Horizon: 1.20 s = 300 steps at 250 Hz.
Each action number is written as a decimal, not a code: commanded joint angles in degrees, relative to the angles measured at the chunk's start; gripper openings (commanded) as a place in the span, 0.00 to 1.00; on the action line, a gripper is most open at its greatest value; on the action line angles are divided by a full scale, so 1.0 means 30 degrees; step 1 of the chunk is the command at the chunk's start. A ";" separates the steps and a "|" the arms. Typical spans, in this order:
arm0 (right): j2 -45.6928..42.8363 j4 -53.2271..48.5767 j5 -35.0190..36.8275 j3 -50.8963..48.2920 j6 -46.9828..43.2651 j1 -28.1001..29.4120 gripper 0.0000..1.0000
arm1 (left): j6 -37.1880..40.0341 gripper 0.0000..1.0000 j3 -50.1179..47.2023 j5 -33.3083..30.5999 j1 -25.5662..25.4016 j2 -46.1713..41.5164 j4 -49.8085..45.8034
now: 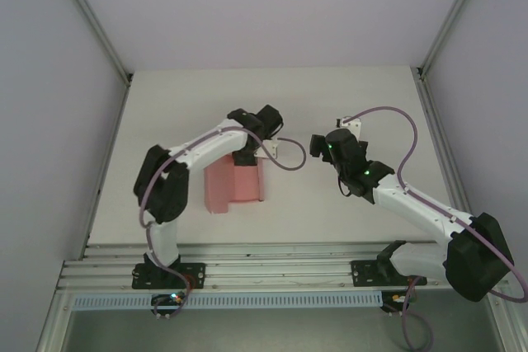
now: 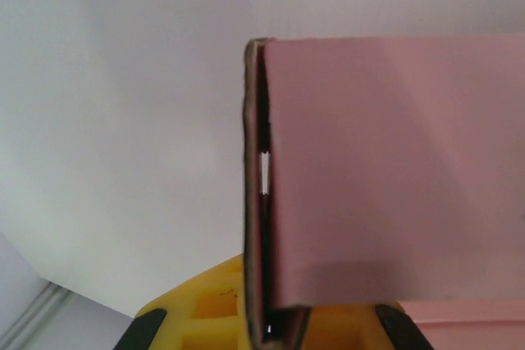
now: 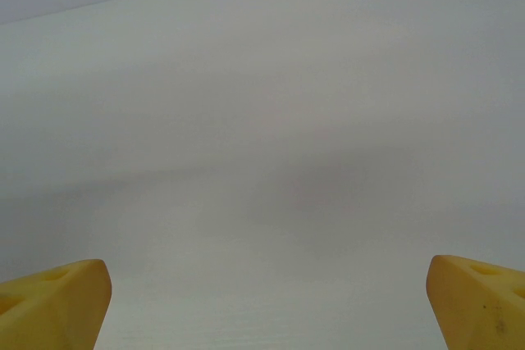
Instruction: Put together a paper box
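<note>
Spanning the view, a white table [image 1: 330, 212] has a pink box [image 1: 233, 185], part-folded, left of center. L gripper [image 1: 247, 157] pinches the box's far edge, jaws narrow. R gripper [image 1: 318, 146] hovers well apart, jaws wide w/ nothing between.

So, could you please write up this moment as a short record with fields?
item: pink paper box, partly folded, lying on the table
left gripper: at the box's far edge, with a pink wall standing between its fingers; whether it is gripping is unclear
right gripper: open, empty, off to the right and apart from the box
stage: box looks unfinished
</note>
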 commanded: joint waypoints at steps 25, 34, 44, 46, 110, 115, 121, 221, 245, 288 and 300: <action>-0.0355 -0.0533 0.0641 0.0022 0.0336 -0.0238 1.00 | 0.1214 0.00 0.2571 -0.0335 -0.0548 0.2598 -0.0665; -0.0388 -0.0631 0.0640 -0.0005 0.0350 -0.0262 1.00 | 0.1225 0.00 0.2903 -0.0406 -0.0602 0.3053 -0.0396; -0.0429 -0.0772 0.0666 -0.0022 0.0375 -0.0293 1.00 | 0.1228 0.00 0.3334 -0.0352 -0.0661 0.3501 -0.0343; -0.0448 -0.0796 0.0683 -0.0033 0.0400 -0.0299 1.00 | 0.1225 0.00 0.3404 -0.0315 -0.0636 0.3577 -0.0332; -0.1206 -0.1285 0.0935 -0.0476 0.0692 -0.0518 1.00 | 0.1103 0.51 0.4128 0.1309 -0.0691 0.3851 0.0090; -0.1266 -0.1283 0.0939 -0.0527 0.0744 -0.0524 1.00 | 0.1134 0.51 0.4093 0.1385 -0.0699 0.3800 0.0103; -0.1377 -0.1282 0.0933 -0.0578 0.0773 -0.0541 1.00 | 0.1157 0.52 0.4045 0.1419 -0.0692 0.3733 0.0123; -0.1797 -0.1905 0.0454 -0.0711 0.0768 -0.0794 1.00 | 0.1287 0.68 0.3316 0.3656 -0.0507 0.0581 0.2025; -0.1705 -0.1724 0.0232 -0.0725 0.0589 -0.0790 1.00 | 0.1814 0.69 0.2910 0.3792 -0.0312 0.0447 0.2406; -0.1265 -0.1716 0.0175 -0.0674 0.0456 -0.0933 1.00 | 0.1784 0.67 0.4245 0.6065 0.0531 0.1484 0.0289; -0.1145 -0.1779 0.0158 -0.0601 0.0471 -0.1016 1.00 | 0.1904 0.67 0.4429 0.6185 0.0730 0.1784 0.0177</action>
